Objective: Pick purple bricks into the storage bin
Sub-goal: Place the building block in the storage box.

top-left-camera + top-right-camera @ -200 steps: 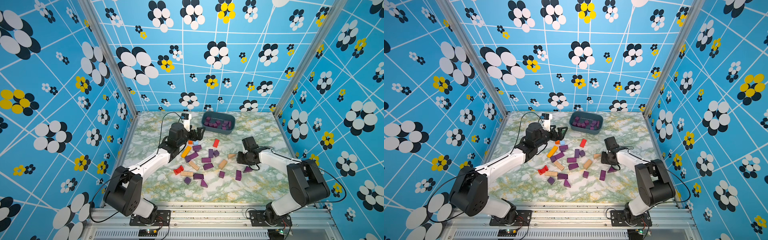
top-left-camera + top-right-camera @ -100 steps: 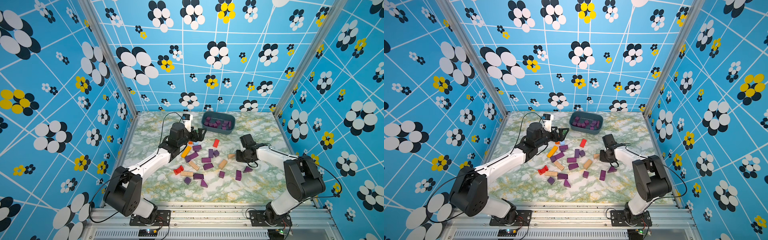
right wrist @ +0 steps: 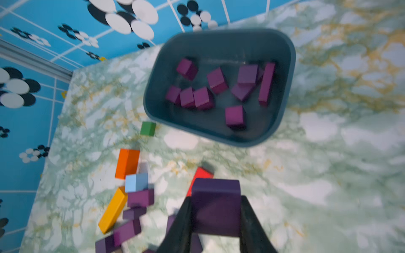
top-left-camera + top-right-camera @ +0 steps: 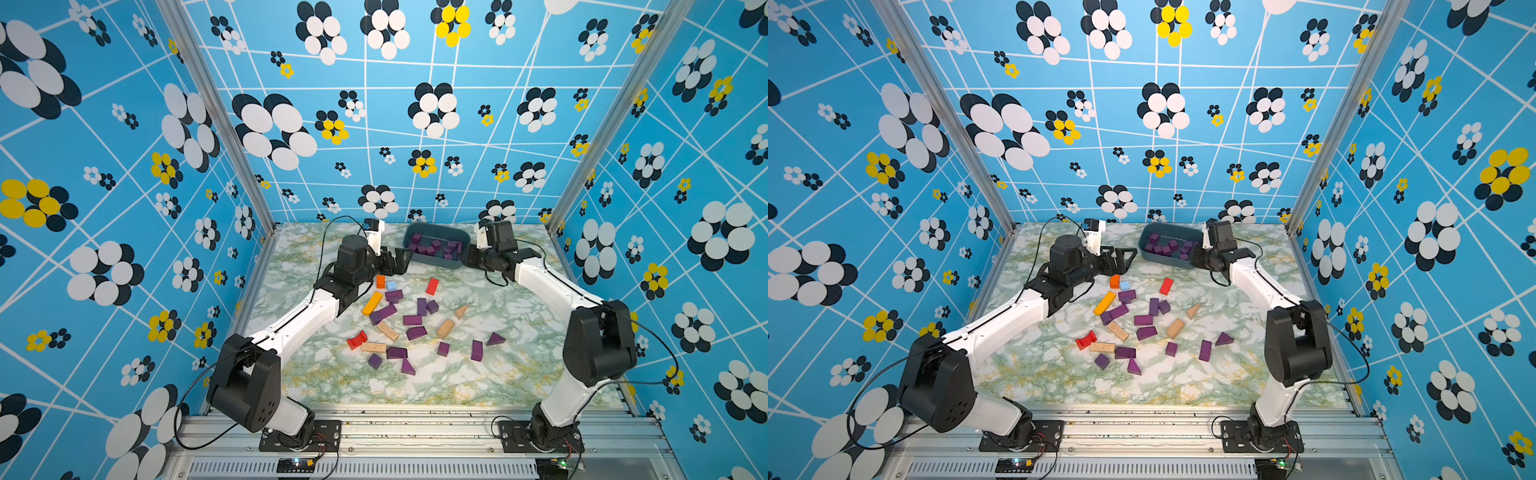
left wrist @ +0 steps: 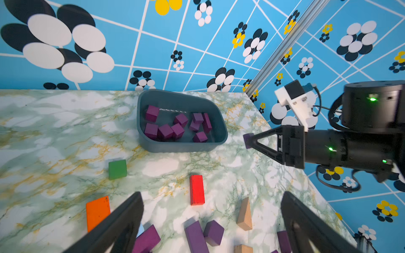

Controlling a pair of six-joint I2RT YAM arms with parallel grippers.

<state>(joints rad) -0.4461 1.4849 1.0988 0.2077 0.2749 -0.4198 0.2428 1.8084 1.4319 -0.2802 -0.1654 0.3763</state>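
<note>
The storage bin (image 4: 435,262) (image 4: 1166,260) stands at the far middle of the table with several purple bricks (image 3: 203,98) inside. More purple bricks (image 4: 382,313) lie scattered mid-table among other colours. My right gripper (image 3: 215,206) is shut on a purple brick (image 3: 215,196) and hovers just beside the bin's right end (image 4: 468,257) (image 5: 248,141). My left gripper (image 5: 211,195) (image 4: 399,259) is open and empty. It hangs above the table just left of the bin, over the far edge of the brick pile.
Among the purple bricks lie a red bar (image 4: 432,286), an orange bar (image 4: 372,303), a light blue cube (image 4: 391,285), a red arch (image 4: 356,340) and tan blocks (image 4: 445,328). A green cube (image 5: 117,169) sits near the bin's front left. Patterned walls enclose three sides.
My right gripper closed on a purple brick at the table's right middle, lifted it and carried it back toward the bin. The left gripper has barely moved and stays open.
</note>
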